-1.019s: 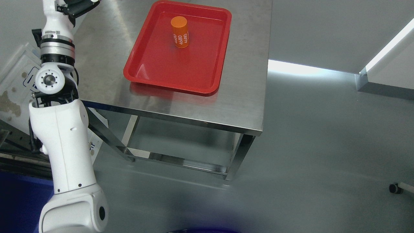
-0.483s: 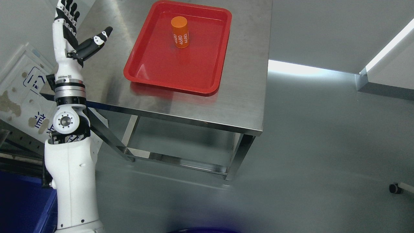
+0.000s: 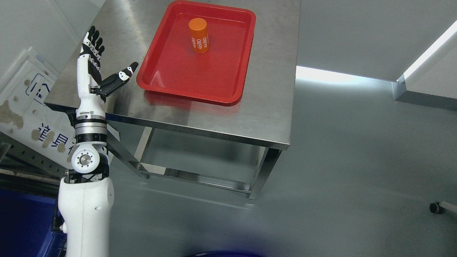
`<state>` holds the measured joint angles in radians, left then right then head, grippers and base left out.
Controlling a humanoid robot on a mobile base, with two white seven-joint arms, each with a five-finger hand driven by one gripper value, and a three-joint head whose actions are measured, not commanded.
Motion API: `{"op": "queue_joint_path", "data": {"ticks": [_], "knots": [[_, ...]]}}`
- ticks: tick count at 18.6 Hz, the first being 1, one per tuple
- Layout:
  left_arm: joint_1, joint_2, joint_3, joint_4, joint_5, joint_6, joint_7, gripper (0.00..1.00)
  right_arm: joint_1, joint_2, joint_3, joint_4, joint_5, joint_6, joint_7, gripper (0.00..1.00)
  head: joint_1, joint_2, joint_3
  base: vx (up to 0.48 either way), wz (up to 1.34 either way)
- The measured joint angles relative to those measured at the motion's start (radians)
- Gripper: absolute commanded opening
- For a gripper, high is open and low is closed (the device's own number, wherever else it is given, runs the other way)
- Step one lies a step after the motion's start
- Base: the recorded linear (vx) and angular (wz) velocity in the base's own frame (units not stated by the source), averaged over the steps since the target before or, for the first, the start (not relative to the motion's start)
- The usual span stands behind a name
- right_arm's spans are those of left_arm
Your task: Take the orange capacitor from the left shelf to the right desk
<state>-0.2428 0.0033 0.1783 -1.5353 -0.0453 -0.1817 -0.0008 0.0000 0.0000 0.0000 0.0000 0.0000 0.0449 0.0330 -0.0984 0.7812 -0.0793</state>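
Observation:
An orange capacitor (image 3: 199, 35) with white "4680" print stands upright in a red tray (image 3: 167, 75) on a steel table (image 3: 264, 107). My left hand (image 3: 107, 60) is raised over the table's front left corner, left of the tray. Its fingers (image 3: 92, 43) are spread, the thumb points toward the tray, and it holds nothing. It is well apart from the capacitor. The right arm is out of view.
A white board with blue print (image 3: 32, 107) leans at the left behind my arm. A blue bin edge (image 3: 21, 221) shows at the lower left. A caster wheel (image 3: 436, 207) sits on the grey floor at the far right.
My left arm has drawn back and down toward me; the open hand moved from the upper left corner to the table's front left corner. The capacitor and tray have not moved.

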Motion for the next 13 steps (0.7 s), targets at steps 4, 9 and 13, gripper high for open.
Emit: {"op": "queue_joint_path", "data": {"ticks": [4,9,13], "knots": [[0.012,-0.001,-0.017,-0.026,0.001,0.007,0.0,1.0,0.0,0.0,0.0,0.0,0.0,0.0,0.0,1.0,0.0,0.0,0.0,0.0,0.0],[-0.002,-0.002,-0.027,-0.056,0.002,0.061,0.0,1.0,0.0,0.0,0.0,0.0,0.0,0.0,0.0,1.0,0.0,0.0,0.0,0.0,0.0],[-0.03,-0.002,-0.03,-0.075,0.002,0.094,0.0,1.0,0.0,0.0,0.0,0.0,0.0,0.0,0.0,1.0,0.0,0.0,0.0,0.0,0.0]]}}
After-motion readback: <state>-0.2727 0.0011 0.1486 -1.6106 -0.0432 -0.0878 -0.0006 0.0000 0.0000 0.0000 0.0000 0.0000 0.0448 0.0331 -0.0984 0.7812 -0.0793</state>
